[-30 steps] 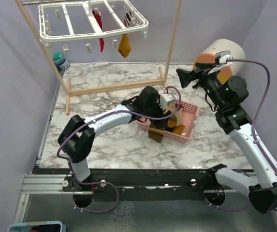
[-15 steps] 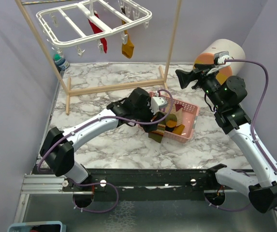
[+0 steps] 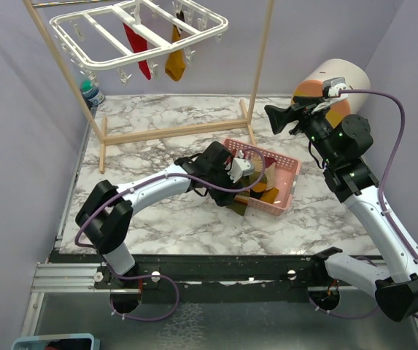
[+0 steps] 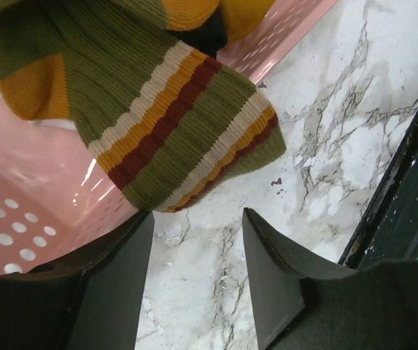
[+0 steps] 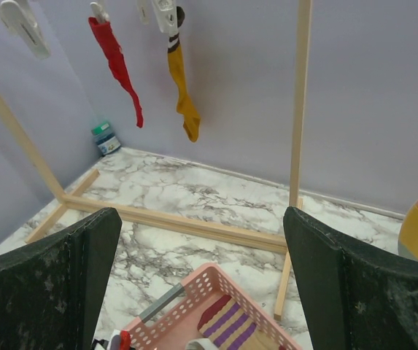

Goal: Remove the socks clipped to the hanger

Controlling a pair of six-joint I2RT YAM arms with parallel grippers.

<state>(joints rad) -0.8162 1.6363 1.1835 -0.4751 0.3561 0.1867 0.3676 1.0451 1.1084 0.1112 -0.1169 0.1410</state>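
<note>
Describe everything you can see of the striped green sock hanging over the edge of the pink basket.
The striped sock is a ribbed knit in olive green, crossed by two groups of cream, mustard and dark red bands, with a mustard patch near one end. It lies limp, draped over the wall of the pink basket, its banded end hanging outside above the marble table. A mustard sock lies against its top. The left gripper sits below the hanging end, jaws apart, not closed on it.

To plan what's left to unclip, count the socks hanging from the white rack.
2. A red sock and a mustard-yellow sock hang side by side under the rack, the yellow one to the right in the top view. The other clips look bare.
</note>
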